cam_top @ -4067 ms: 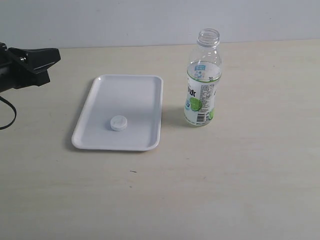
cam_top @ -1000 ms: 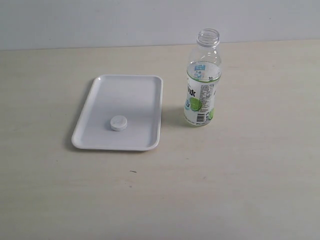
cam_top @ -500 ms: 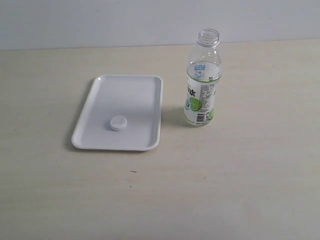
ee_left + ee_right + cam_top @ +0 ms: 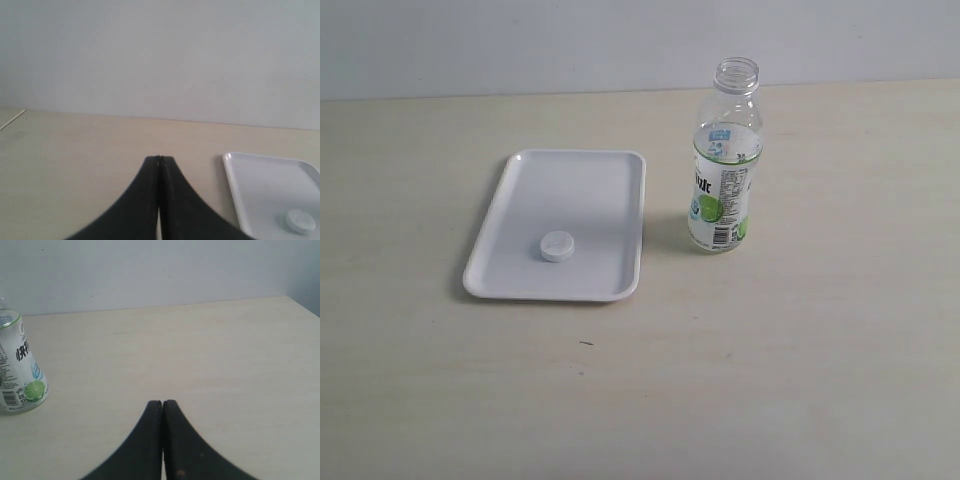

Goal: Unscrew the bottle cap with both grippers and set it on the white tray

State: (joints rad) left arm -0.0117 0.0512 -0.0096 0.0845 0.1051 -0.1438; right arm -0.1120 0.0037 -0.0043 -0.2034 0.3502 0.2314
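Neither claw shows up in the wide shot, only on the wrist cams. The left gripper is clenched, fingertips pressed flat together with nothing between them. The right gripper is the same: squeezed tight and empty. Both hang over bare table.

Toward the table's near edge there's pale wood-look surface with one tiny dark speck. Past that is the white tray, lying flat, left of the table's middle, with its long sides running away from the camera. The bottle cap sits inside the tray, close to the tray's near edge and about halfway across it, top side up.

The bottle stands upright on the table just beside the tray's right edge, not touching it, level with the tray's near half. Its threaded neck is open.

On the label there's a green lime near the bottom, a small blue-ish badge up top, big dark characters running down the side, and what looks like a barcode and fine print. I can't actually read any of it, it's too small and blurry.

Behind the far edge is a plain pale wall.
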